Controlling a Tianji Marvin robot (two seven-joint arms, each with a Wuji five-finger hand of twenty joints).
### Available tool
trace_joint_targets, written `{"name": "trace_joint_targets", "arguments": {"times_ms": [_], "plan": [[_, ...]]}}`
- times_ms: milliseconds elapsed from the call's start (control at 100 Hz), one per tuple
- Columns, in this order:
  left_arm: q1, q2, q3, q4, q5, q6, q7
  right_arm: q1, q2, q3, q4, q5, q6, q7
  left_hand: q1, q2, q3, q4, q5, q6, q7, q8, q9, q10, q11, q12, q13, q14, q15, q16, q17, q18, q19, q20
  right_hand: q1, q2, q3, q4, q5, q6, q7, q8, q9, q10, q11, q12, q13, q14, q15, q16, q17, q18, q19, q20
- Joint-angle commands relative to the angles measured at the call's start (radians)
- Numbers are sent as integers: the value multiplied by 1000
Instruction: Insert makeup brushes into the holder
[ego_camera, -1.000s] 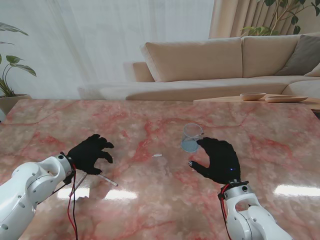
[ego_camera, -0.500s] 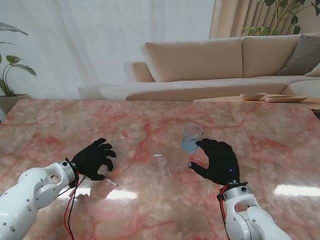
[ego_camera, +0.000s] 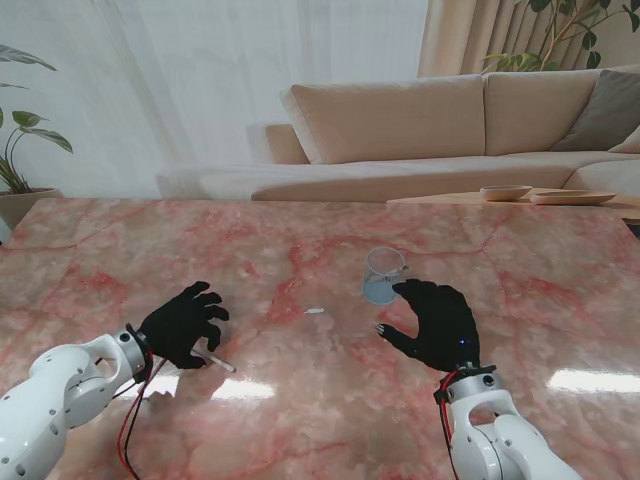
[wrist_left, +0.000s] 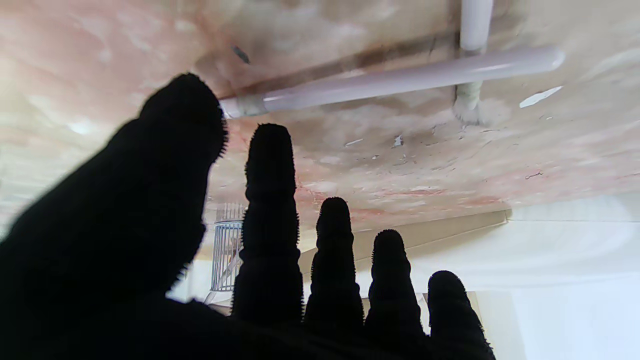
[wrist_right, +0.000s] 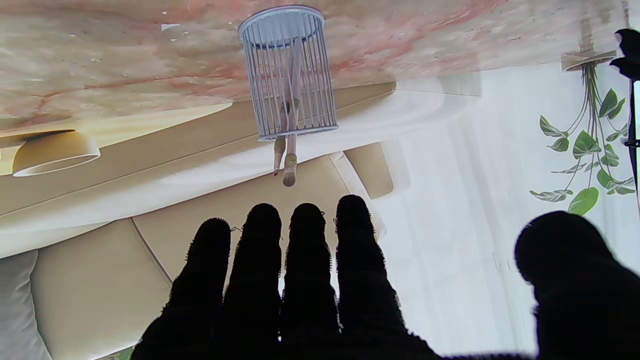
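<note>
White brush (ego_camera: 214, 360) beneath spread left robot hand (ego_camera: 182, 324) — right robot hand (ego_camera: 437, 322) released; no writing legible.

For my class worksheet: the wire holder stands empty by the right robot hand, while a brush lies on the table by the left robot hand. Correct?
Not quite: the holder is not empty. The right wrist view shows brushes already standing in it. The rest holds: a brush lies by the left robot hand.
</note>
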Motion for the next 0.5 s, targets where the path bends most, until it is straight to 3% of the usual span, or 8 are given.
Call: {"name": "trace_joint_targets", "arguments": {"times_ms": [0, 110, 250, 490], "plan": [[19, 1, 1, 17, -2, 6, 3, -10, -4, -2, -1, 8, 8, 16, 20, -46, -9, -33, -38, -36, 42, 17, 7, -6, 2, 12, -8, 5, 17, 0, -9, 3, -23, 2, 22, 10, -17, 24, 16, -12, 13, -2, 0, 2, 3, 0, -13, 5, 5, 21, -16, 2, 11, -15], [29, 0, 8, 31, -6, 23, 31, -10, -4, -5, -2, 12, 10, 17, 73, -41, -30, -39, -46, -50, 68, 9, 8, -6, 5, 12, -10, 6, 20, -2, -8, 1, -22, -1, 27, 10, -19, 24, 16, -13, 13, -1, 1, 1, 4, 0, -13, 3, 5, 21, -16, 2, 11, -15], [34, 0, 20, 49, -8, 42, 46, -10, -5, -8, -2, 16, 9, 16, 157, -5, -43, -19, -52, -61, 82, -26, 10, -5, 13, 15, -11, 3, 28, 0, -7, -4, -20, -2, 32, 11, -21, 24, 16, -14, 13, -1, 2, -3, 6, 2, -14, 1, 6, 21, -17, 1, 10, -15], [29, -3, 42, 81, -18, 73, 86, -15, -5, -6, -4, 14, 14, 14, 199, 47, -17, 4, 9, -53, 156, -73, 30, -2, 33, 31, -9, 9, 49, 13, -8, -11, -12, 9, 39, 8, -23, 25, 16, -15, 14, 0, 2, -6, 8, 5, -14, -3, 8, 24, -19, 2, 10, -14]]}}
